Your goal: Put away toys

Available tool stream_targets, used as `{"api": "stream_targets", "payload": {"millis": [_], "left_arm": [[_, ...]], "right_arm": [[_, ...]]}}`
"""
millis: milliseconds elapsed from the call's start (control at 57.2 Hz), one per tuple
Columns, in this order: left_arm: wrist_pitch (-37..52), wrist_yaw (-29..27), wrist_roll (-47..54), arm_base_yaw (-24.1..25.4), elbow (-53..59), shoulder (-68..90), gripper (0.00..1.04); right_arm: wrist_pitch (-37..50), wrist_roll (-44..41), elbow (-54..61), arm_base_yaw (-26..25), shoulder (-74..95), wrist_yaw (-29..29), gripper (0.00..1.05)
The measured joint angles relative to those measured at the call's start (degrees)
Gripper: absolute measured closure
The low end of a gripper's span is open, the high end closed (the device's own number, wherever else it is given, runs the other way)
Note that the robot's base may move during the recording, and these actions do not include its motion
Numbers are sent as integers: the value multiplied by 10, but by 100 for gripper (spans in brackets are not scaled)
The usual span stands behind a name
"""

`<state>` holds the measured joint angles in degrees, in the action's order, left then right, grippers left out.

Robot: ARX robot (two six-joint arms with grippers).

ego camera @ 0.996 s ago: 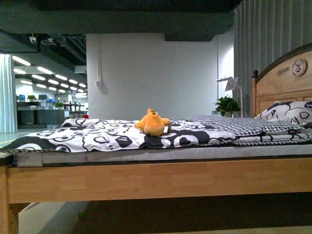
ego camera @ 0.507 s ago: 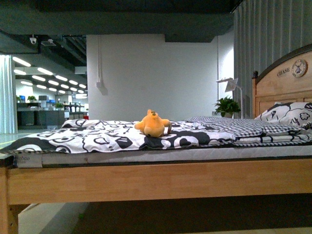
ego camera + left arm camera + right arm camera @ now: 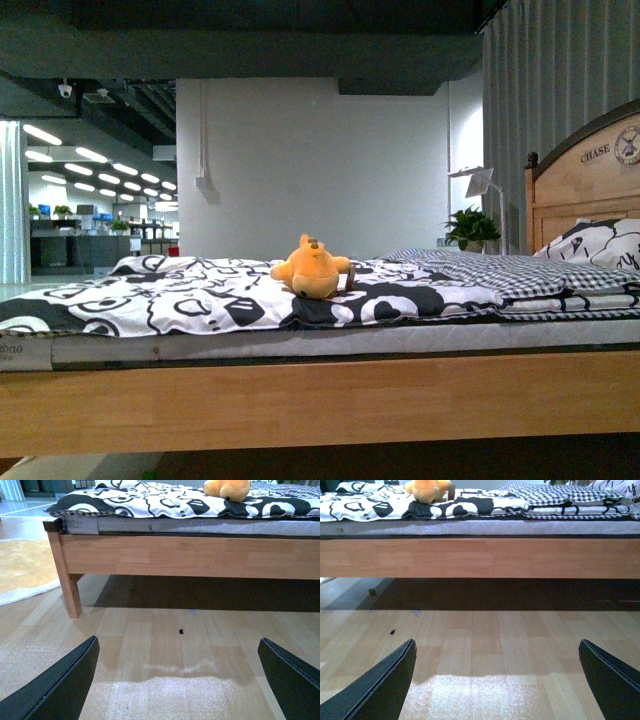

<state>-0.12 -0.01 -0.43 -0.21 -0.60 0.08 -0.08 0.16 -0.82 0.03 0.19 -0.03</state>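
The orange-yellow plush toy lies on the black-and-white patterned quilt in the middle of the bed. It also shows in the left wrist view and in the right wrist view. Neither arm shows in the front view. My left gripper is open and empty, low over the wooden floor in front of the bed. My right gripper is open and empty, also low over the floor, well short of the bed.
The wooden bed frame runs across in front of me, with its corner leg in the left wrist view. Headboard, pillow and checked blanket at right. A cream rug lies on the floor beside the bed.
The view has shifted: the bed looks closer and lower in frame, and the plush toy sits slightly larger and lower. The toy itself has not moved on the quilt.
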Motion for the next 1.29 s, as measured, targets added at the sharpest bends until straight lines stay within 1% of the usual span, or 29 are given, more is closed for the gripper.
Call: {"api": "stream_targets", "payload": {"millis": [1293], "left_arm": [[0, 0, 0, 0, 0, 0, 6]], "right_arm": [[0, 0, 0, 0, 0, 0, 7]]}}
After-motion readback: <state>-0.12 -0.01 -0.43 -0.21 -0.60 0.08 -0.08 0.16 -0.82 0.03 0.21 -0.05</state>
